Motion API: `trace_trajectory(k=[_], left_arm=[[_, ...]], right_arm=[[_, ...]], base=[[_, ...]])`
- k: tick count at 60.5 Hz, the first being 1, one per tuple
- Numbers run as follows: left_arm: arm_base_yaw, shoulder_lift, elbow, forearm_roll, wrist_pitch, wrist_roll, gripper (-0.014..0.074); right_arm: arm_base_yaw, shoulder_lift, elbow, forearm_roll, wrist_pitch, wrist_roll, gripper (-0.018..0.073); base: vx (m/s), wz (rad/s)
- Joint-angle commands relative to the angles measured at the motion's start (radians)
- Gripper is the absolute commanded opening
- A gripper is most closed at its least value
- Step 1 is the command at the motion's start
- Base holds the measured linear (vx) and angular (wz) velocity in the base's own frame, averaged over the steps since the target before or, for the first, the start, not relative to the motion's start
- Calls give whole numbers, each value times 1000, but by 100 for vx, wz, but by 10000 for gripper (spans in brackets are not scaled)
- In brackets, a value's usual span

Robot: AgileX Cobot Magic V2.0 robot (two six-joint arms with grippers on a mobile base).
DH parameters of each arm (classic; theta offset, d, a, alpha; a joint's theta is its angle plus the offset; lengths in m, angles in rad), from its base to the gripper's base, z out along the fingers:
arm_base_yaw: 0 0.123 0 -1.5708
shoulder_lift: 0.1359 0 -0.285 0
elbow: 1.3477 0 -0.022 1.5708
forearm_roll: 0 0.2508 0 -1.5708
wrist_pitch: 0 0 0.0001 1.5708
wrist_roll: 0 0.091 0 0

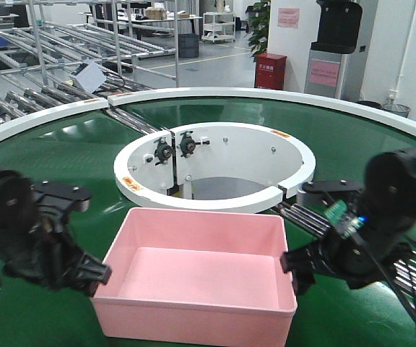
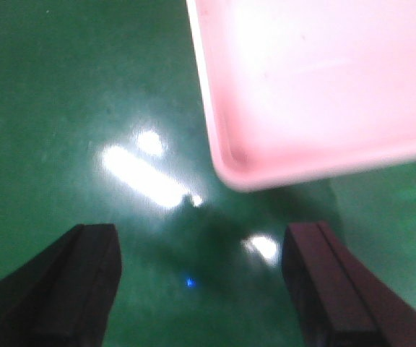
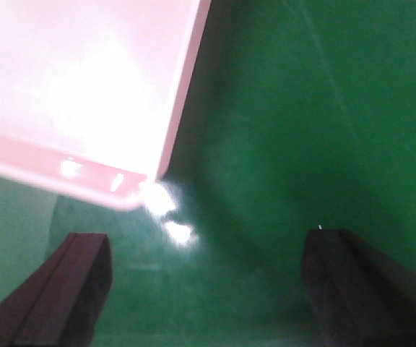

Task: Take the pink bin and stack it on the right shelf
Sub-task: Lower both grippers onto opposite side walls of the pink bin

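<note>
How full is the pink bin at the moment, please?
Empty: the pink bin sits upright on the green belt, and the front view shows only its bare floor.

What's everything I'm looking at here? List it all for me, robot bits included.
pink bin: one, pale pink, empty, on the belt between the two grippers
conveyor belt: one, green with white edge, curved, under the bin
round housing: one, white, inside the belt's curve, behind the bin
roller racks: several, grey metal, back left
cabinet: one, red, far back
kiosk: one, black top on a pale body, back right
plant: one, green, behind the cabinet
left gripper: one, black, open, at the bin's left side
right gripper: one, black, open, at the bin's right side
</note>
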Motion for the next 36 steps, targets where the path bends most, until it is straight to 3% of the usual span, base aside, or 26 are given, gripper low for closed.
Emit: trace_trajectory(k=[1,21,36], left_arm=[[4,89,-155,-3,6,-17,589],[21,353,-524,-21,76,-17,589],[44,379,-558,-25,83,-17,588]], right_arm=[[-20,30,-125,-10,10,38,573],[-30,252,-376,4,23,56,573],[-30,373,-488,31,55,87,572]], base=[[0,0],[0,0],[0,0]])
